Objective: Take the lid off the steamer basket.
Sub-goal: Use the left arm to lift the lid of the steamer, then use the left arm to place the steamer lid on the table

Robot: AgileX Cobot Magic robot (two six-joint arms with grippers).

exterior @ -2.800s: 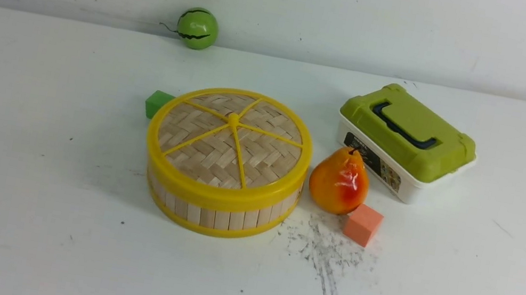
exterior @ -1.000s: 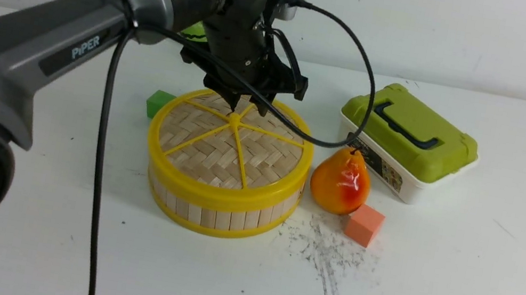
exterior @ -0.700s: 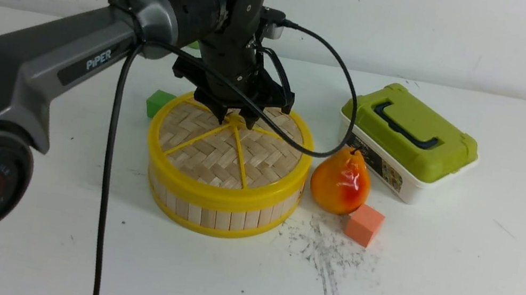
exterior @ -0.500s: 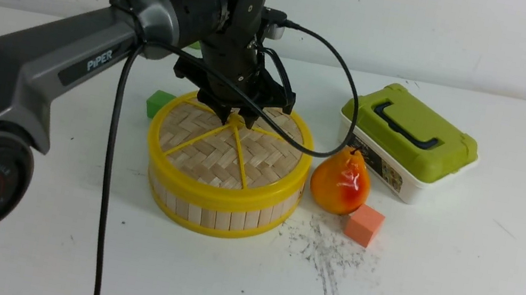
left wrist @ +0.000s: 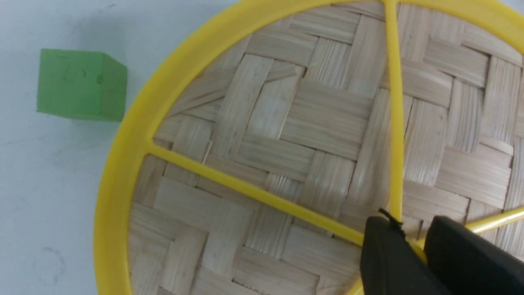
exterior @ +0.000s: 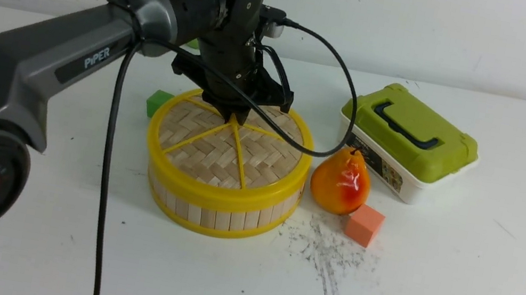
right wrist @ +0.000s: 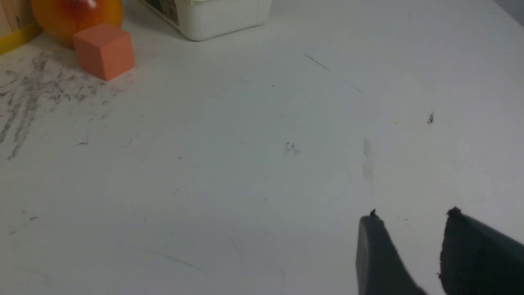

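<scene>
Basket [exterior: 215,217] stands upright on the table. Lid [exterior: 196,157] sits level on its rim, not yet raised. My right gripper [right wrist: 413,212] is spread, with nothing between its tips; I'd leave it idle. My left gripper [left wrist: 409,235] is pinching the lid's centre knob. Pear [exterior: 340,183] is just beside the basket, so I judge a straight vertical lift best, with no sideways travel until the rim clears. Knob [left wrist: 418,250] is small and offers little purchase: I should confirm a firm bite, then raise slowly, watching for tilt or slip.
</scene>
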